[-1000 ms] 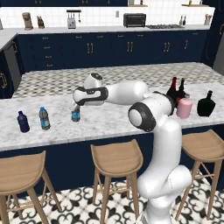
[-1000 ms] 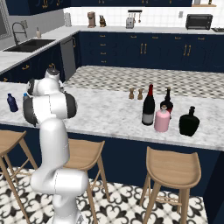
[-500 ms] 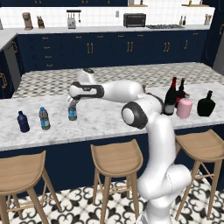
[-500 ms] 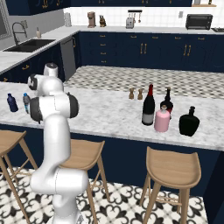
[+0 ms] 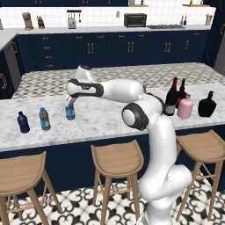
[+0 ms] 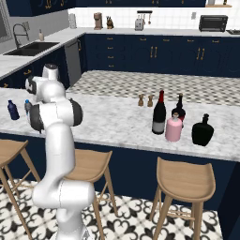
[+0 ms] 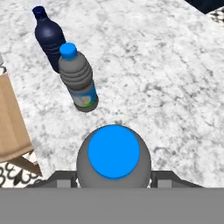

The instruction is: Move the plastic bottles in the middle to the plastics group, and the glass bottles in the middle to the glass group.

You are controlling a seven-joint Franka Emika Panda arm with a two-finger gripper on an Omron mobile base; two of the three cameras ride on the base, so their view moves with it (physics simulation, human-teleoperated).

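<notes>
Claw: the claw (image 5: 70, 107) is closed partway around a small water bottle (image 7: 113, 162), one dark finger on each side of its body, blue cap straight below the hand camera.
Held bottle: it hangs low at the table (image 5: 101, 121), just short of the plastics group; whether its base touches the marble I cannot tell.
Plastics group: a second water bottle (image 7: 79, 79) stands just ahead of the claw, and the dark-blue bottle (image 7: 49, 36) just beyond that, about a bottle's width from it.
Glass left in the middle: the wine bottle (image 6: 159, 114) and the pink bottle (image 6: 174, 127) stand well away from the claw, on the other side of the arm, beside the black flask (image 6: 203, 131).
Risk, neighbour: carried much further forward, the held bottle could nudge the standing water bottle, which would likely tip into the dark-blue one.
Risk, release: let go while tilted or off the surface, a light narrow-based bottle like this may topple and roll.
Risk, grip: the rounded, smooth plastic looks slippery and soft, so it could twist or slide between the fingers.
Materials: clear-grey ribbed plastic, glossy blue cap, blue label band; opaque dark-blue bottle; polished grey-veined marble.
Shapes: small cylinders with rounded shoulders and narrow necks.
</notes>
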